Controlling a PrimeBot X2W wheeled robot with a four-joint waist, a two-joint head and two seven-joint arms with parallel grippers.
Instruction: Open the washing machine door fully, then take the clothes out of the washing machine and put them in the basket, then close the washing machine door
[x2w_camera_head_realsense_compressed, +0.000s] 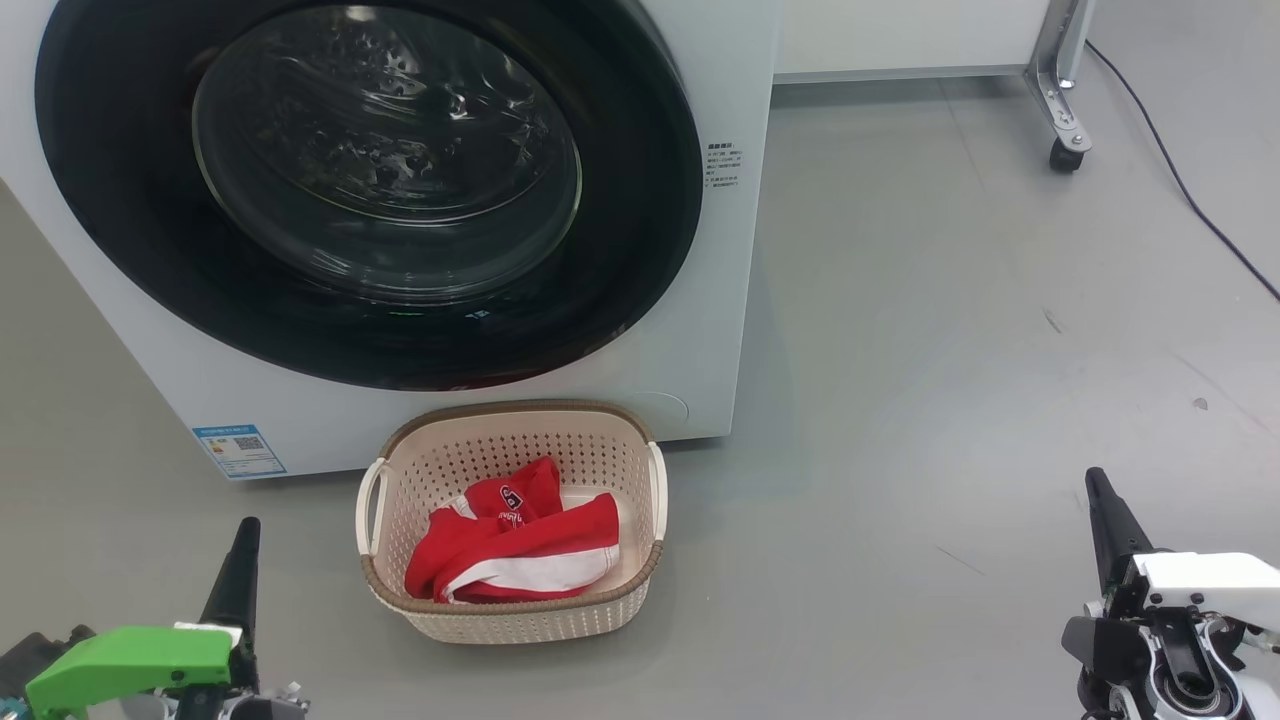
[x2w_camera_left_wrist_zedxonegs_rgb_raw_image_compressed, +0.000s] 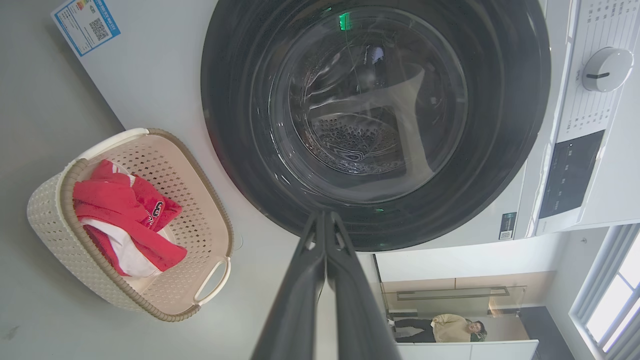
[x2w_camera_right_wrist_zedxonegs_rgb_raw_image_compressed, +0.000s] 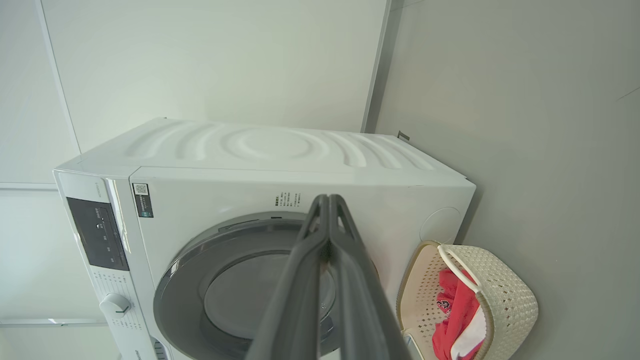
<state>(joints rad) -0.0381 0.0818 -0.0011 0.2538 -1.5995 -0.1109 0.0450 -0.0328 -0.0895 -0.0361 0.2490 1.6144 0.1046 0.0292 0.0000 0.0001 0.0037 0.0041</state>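
The white washing machine (x2w_camera_head_realsense_compressed: 720, 300) fills the upper left of the head view, its round black door (x2w_camera_head_realsense_compressed: 130, 200) shut flat against the front. In front of it on the floor stands the cream basket (x2w_camera_head_realsense_compressed: 520, 610) with the red clothes (x2w_camera_head_realsense_compressed: 520, 545) lying inside. My left gripper (x2w_camera_head_realsense_compressed: 243, 530) is at the lower left, shut and empty, well left of the basket. My right gripper (x2w_camera_head_realsense_compressed: 1097, 480) is at the lower right, shut and empty, far right of the basket. The left wrist view shows the door (x2w_camera_left_wrist_zedxonegs_rgb_raw_image_compressed: 500, 150), the basket (x2w_camera_left_wrist_zedxonegs_rgb_raw_image_compressed: 50, 210) and the clothes (x2w_camera_left_wrist_zedxonegs_rgb_raw_image_compressed: 115, 205).
A blue label (x2w_camera_head_realsense_compressed: 238, 450) sits low on the machine's front. A metal leg on a castor (x2w_camera_head_realsense_compressed: 1065, 150) and a black cable (x2w_camera_head_realsense_compressed: 1180, 180) lie at the far right on the grey floor. A person (x2w_camera_left_wrist_zedxonegs_rgb_raw_image_compressed: 450, 327) shows in the background of the left wrist view.
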